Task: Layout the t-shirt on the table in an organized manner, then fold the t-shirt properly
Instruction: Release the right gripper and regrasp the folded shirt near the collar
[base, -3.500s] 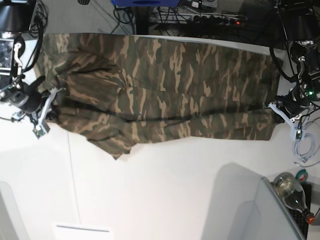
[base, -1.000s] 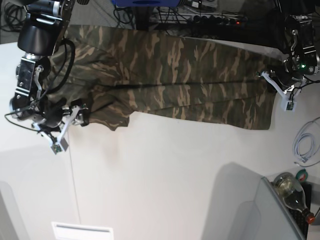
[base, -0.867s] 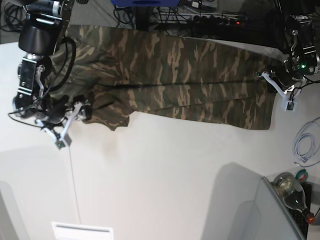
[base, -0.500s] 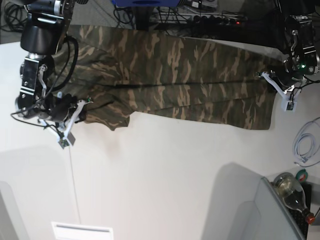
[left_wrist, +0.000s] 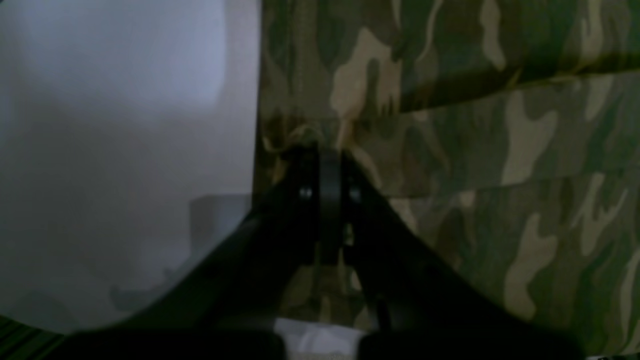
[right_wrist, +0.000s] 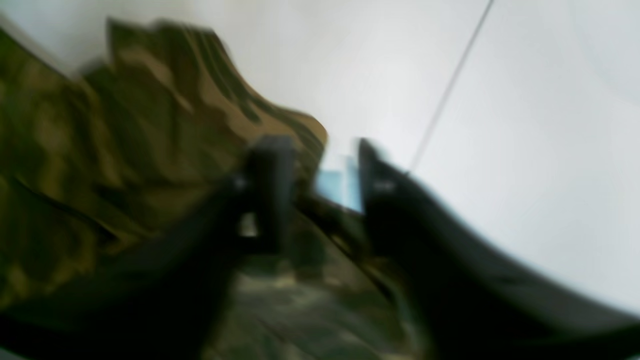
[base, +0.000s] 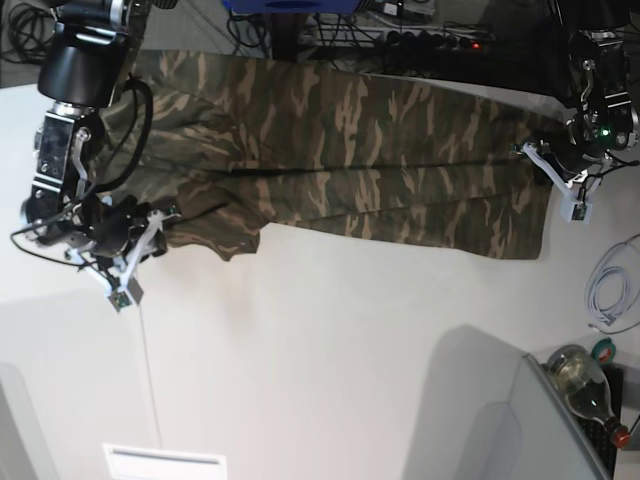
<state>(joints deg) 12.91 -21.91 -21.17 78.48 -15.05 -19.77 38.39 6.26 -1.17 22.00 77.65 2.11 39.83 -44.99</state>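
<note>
The right claw (base: 150, 238) has let go of the soft camouflage t-shirt (base: 340, 150) and spread; the left claw (left_wrist: 322, 150) pinches its edge, so flattening continues.

white table (base: 330, 360) with thin dark seam (base: 148, 370); camouflage t-shirt (base: 350, 160) spread across its far side, white cable coil (base: 612, 285) at right edge.
</note>
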